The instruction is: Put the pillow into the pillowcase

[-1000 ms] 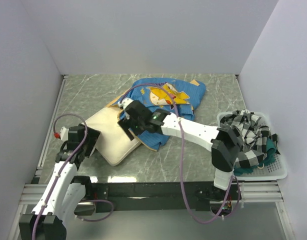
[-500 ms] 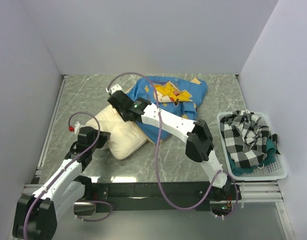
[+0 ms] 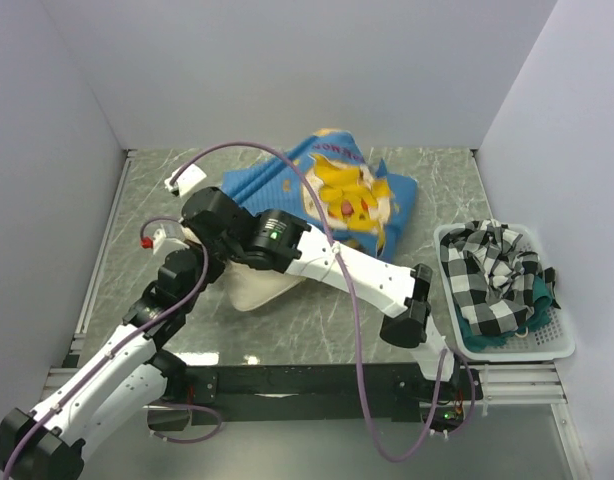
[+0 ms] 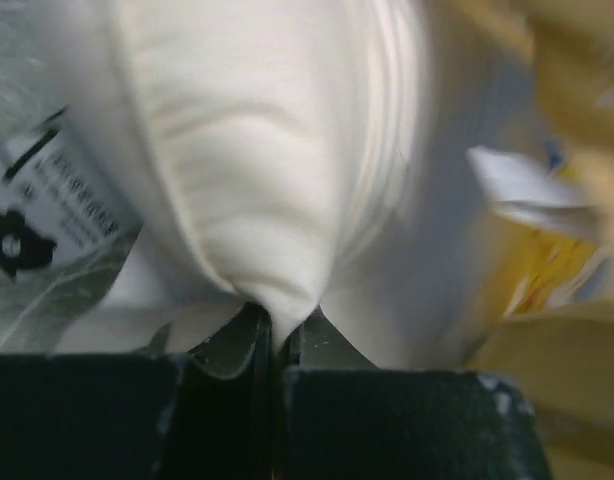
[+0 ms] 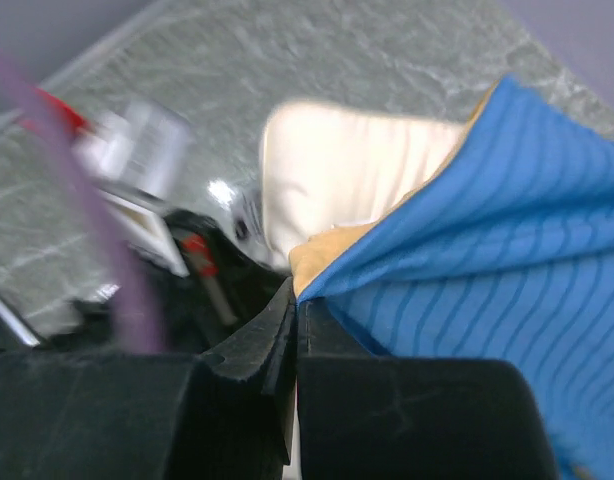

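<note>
The cream-white pillow [image 3: 249, 293] lies left of centre, mostly under the right arm. My left gripper [image 4: 275, 322] is shut on a pinched fold of the pillow [image 4: 267, 150]; a printed label [image 4: 62, 205] hangs at its left. The pillowcase [image 3: 342, 190], blue with a yellow cartoon character, is raised behind the pillow. My right gripper [image 5: 296, 292] is shut on the pillowcase's edge [image 5: 487, 250], where blue meets mustard lining, just over the pillow's [image 5: 357, 170] corner. In the top view the two grippers [image 3: 202, 240] sit close together at the pillow's left end.
A white basket [image 3: 507, 350] holding a black-and-white checked cloth [image 3: 492, 280] stands at the right edge. Grey walls close in the marbled table [image 3: 157, 190] on three sides. The right arm [image 3: 337, 265] stretches across the middle, with a purple cable [image 3: 247, 150] looping above.
Both grippers have shut. The right one swung left with the pillowcase edge, lifting the case up over the pillow. The left one pushed forward onto the pillow's end.
</note>
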Action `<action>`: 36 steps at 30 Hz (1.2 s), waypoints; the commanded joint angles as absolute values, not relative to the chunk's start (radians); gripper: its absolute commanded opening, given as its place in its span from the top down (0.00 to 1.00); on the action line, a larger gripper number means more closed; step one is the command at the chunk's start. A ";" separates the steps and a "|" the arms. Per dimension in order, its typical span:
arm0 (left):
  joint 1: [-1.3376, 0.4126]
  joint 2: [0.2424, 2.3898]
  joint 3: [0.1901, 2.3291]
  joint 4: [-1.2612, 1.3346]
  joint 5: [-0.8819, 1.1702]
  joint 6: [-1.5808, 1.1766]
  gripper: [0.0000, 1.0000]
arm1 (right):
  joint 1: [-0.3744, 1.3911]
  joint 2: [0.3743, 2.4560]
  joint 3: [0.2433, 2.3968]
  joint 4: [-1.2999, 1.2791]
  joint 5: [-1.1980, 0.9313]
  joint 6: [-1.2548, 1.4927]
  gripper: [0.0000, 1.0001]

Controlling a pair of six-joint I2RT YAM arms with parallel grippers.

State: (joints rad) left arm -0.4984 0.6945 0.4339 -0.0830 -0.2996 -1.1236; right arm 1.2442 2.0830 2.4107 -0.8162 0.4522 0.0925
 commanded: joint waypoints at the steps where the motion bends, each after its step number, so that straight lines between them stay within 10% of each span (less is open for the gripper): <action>1: -0.508 0.643 0.548 -0.156 -0.468 -1.204 0.99 | 1.240 2.023 2.323 -0.741 0.471 0.132 1.00; 9: -0.508 0.632 0.577 -0.259 -0.500 -1.229 0.99 | 1.143 1.797 1.929 -0.649 0.488 0.222 0.44; 19: -0.508 0.667 0.623 -0.304 -0.520 -1.226 0.99 | 1.238 1.369 1.294 -0.427 0.545 0.417 0.14; 30: -0.508 0.690 0.673 -0.318 -0.514 -1.187 0.99 | 1.336 1.389 0.960 -0.127 0.515 0.437 0.14; 36: -0.508 0.704 0.719 -0.313 -0.502 -1.147 0.99 | 1.292 1.450 1.161 -0.230 0.562 0.351 0.52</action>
State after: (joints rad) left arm -0.5056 0.7071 0.6197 -0.3985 -0.4686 -1.1713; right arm 1.3270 1.4544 0.9974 -0.2569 0.5129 0.4011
